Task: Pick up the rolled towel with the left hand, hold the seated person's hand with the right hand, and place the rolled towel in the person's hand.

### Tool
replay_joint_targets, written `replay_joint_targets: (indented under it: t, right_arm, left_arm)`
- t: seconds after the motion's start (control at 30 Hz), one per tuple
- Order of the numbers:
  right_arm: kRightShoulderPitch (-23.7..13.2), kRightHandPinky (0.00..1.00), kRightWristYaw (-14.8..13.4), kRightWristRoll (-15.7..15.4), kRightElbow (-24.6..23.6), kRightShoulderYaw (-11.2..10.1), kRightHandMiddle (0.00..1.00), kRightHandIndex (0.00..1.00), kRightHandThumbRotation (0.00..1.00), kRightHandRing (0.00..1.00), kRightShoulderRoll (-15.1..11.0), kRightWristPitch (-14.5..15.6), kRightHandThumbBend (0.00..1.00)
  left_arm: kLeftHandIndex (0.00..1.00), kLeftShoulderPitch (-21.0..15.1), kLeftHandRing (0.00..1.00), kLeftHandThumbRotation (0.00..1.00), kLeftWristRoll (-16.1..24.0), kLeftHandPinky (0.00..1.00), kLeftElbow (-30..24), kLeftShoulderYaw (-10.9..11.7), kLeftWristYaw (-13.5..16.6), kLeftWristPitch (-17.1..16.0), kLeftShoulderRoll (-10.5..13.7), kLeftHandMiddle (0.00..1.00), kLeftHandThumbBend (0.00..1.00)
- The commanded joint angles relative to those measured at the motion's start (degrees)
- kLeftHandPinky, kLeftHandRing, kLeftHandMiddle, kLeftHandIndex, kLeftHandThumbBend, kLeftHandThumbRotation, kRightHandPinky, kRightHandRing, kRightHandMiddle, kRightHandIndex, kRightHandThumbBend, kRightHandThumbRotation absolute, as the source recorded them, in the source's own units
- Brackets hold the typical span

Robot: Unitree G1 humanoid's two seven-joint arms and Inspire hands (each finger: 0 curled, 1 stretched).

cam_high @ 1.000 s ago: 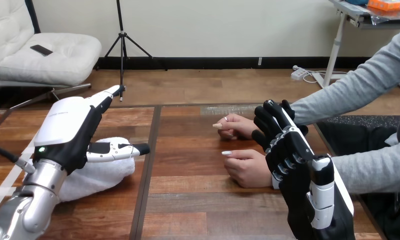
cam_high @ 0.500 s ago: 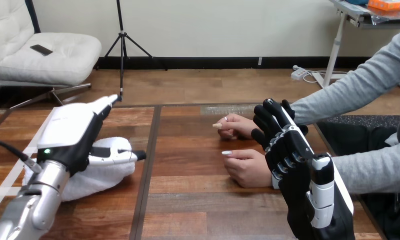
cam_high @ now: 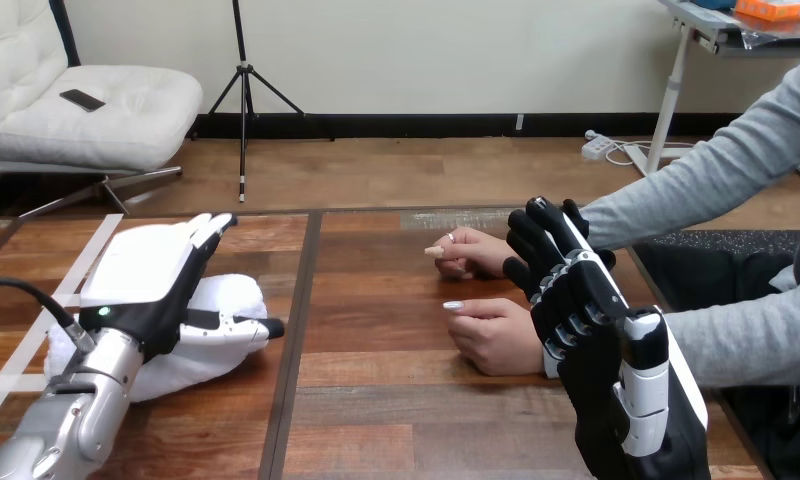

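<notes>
Fingers (cam_high: pixel 211 225) of left hand (cam_high: pixel 141 280) straight, gripping nothing; thumb laid across rolled towel (cam_high: pixel 198 358), which sits directly under palm and fingers on table (cam_high: pixel 376 400). Right hand (cam_high: pixel 596 330) upright, fingers relaxed and holding nothing, just beside person's near hand (cam_high: pixel 496 338); contact unclear. Person's far hand (cam_high: pixel 471 252) sits just left of those fingertips. Count: one towel, two person's hands.

The wooden table (cam_high: pixel 376 400) carries a white rolled towel (cam_high: pixel 196 360) and white tape strips (cam_high: pixel 88 250) at left, the person's near hand (cam_high: pixel 496 335) and the person's far hand (cam_high: pixel 473 250) at right
</notes>
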Motion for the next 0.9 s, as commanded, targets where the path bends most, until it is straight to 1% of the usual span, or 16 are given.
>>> replay_joint_targets:
  t: [0.0, 0.13, 0.37, 0.53, 0.87]
  right_arm:
    - [-2.3, 1.00, -0.3, -0.1, -1.2, -0.8, 0.95, 0.95, 1.00, 0.98, 0.7, -1.8, 0.72]
    - [-2.1, 1.00, -0.6, -0.3, -1.5, -0.8, 0.95, 0.94, 1.00, 0.97, 0.8, -1.6, 0.72]
    - [-2.1, 1.00, -0.7, -0.1, -1.6, -0.8, 0.95, 0.94, 1.00, 0.97, 0.7, -1.7, 0.72]
    - [-1.9, 1.00, -1.0, -0.5, -1.9, -0.7, 0.94, 0.94, 1.00, 0.96, 0.6, -1.5, 0.73]
    - [-1.8, 1.00, -1.1, -0.9, -1.9, -0.8, 0.94, 0.93, 1.00, 0.96, 0.5, -1.9, 0.72]
  left_arm:
    - [0.92, -5.9, 0.91, 0.69, 0.1, 0.88, 1.9, -1.7, 1.4, 0.8, 1.2, 0.93, 1.00]
    - [0.93, -6.3, 0.92, 0.71, 0.1, 0.90, 2.7, -2.6, 1.0, 1.7, 1.1, 0.94, 1.00]
    - [0.95, -7.2, 0.94, 0.74, 0.0, 0.92, 3.9, -4.1, -0.7, 4.2, 0.8, 0.97, 1.00]
    - [0.96, -7.7, 0.95, 0.74, 0.0, 0.93, 4.3, -5.2, -1.6, 5.6, 0.8, 0.97, 1.00]
    - [0.96, -8.8, 0.96, 0.71, -0.3, 0.93, 7.4, -6.9, -1.4, 6.6, 0.7, 0.97, 1.00]
